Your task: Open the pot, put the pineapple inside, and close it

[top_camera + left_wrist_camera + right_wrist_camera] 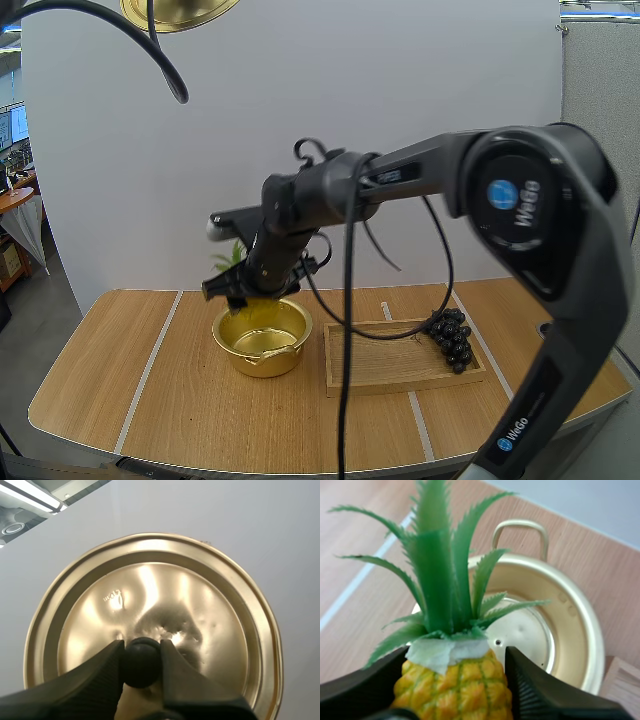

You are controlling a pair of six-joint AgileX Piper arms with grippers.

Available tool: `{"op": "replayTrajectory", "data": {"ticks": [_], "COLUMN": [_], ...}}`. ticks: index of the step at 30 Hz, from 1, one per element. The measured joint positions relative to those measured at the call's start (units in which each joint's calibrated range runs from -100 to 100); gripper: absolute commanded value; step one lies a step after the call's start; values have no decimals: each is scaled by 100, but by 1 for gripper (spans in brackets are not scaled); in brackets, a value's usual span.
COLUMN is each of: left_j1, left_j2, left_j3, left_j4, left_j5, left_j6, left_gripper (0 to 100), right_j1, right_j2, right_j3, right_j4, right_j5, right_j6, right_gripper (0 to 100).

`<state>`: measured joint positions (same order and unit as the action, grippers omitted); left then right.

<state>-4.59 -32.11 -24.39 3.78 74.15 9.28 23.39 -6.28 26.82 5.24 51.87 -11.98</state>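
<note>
right claw [455,687] pinching the pineapple [454,677] by its yellow body, one finger on each side, green leaves sticking out past the tips. pineapple hangs just over the open pot [262,338], above the rim at about 11 o'clock, leaves pointing up and back, away from the mouth. pot sits on the table [120,390], gold bottom showing. left claw [141,652] pinching the black knob [142,666] of the lid [150,590], held high at 11 o'clock from the pot. tray [370,375] just beside the pot at 3 o'clock, grapes [452,338] on the tray's 3 o'clock end.
</note>
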Motion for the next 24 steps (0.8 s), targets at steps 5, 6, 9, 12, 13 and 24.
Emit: {"op": "replayTrajectory", "data": {"ticks": [5,6,9,12,13,24], "left_j1": [0,0,0,0,0,0], "left_j2": [0,0,0,0,0,0], "left_j3": [0,0,0,0,0,0], "left_j4": [0,0,0,0,0,0], "left_j5": [0,0,0,0,0,0], "left_j6": [0,0,0,0,0,0], "left_gripper": [0,0,0,0,0,0], "right_j1": [38,38,38,38,38,-135], "right_j2": [601,787,914,923,923,1198], "right_j3": [0,0,0,0,0,0], "right_j4": [-148,-327,-524,-579,-589,-524], "right_j5": [-143,-235,-382,-400,-400,-419], "right_j6": [0,0,0,0,0,0], "right_gripper": [0,0,0,0,0,0]}}
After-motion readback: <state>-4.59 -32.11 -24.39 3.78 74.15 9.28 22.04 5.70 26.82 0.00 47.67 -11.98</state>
